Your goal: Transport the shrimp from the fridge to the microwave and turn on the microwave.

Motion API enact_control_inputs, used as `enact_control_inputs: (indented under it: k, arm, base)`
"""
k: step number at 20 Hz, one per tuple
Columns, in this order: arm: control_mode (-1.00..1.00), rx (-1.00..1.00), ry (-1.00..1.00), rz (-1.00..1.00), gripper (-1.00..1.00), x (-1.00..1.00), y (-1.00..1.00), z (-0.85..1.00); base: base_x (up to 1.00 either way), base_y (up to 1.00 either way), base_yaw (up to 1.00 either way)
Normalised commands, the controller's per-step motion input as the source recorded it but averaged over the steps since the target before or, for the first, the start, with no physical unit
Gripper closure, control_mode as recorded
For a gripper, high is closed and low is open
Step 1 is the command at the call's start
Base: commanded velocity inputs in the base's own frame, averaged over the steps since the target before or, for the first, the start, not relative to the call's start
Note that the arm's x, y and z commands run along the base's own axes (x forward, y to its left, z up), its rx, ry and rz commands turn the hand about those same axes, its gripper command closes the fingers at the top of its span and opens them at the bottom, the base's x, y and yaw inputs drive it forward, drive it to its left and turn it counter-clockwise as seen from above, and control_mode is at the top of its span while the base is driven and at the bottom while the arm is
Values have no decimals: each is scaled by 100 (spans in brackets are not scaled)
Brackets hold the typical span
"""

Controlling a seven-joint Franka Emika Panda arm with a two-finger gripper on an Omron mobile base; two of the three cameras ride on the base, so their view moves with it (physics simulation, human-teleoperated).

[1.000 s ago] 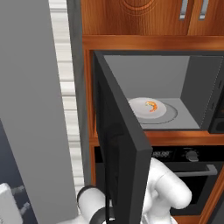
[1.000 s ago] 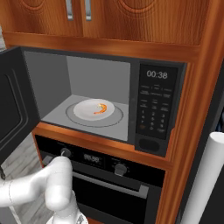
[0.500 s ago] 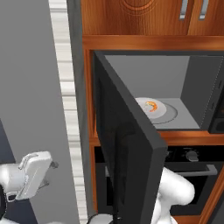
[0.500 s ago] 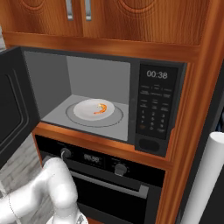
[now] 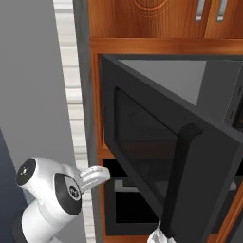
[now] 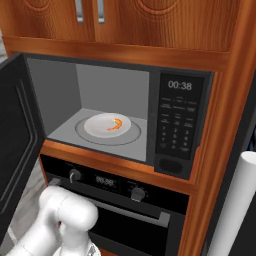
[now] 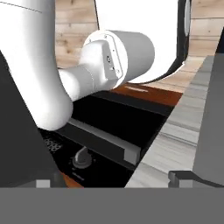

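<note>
Shrimp (image 6: 116, 124) sits on the white plate (image 6: 95, 128) inside the microwave (image 6: 125, 125), centre of the right base view — tiny, light, probably slick, nothing left to grip there; the next thing to handle is likely the door (image 5: 175, 161), stiff and hinged, best pushed on its outer face near the free edge. Arm is folded low, hand at lower left of the left base view behind the door. Gripper (image 5: 92, 176) is poorly seen, jaws apparently spread and empty.
</note>
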Motion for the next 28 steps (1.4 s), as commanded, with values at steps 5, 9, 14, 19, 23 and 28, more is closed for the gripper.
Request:
enact_control_inputs:
  k: [5, 9, 14, 19, 23, 28]
  arm:
    - [-100, 39, -11, -6, -100, 19, -100, 22]
    - [-100, 39, -10, -5, -100, 23, -100, 32]
    - [-100, 41, -11, -6, -100, 24, -100, 27]
    - [-100, 39, -13, -7, -100, 26, -100, 19]
    - [-100, 18, -18, -9, -100, 19, -100, 15]
    - [-100, -1, -22, -13, -100, 25, -100, 5]
  base:
    - [0, 0, 0]
    - [0, 0, 0]
    - [0, 0, 0]
    - [0, 0, 0]
    - [0, 0, 0]
    - [0, 0, 0]
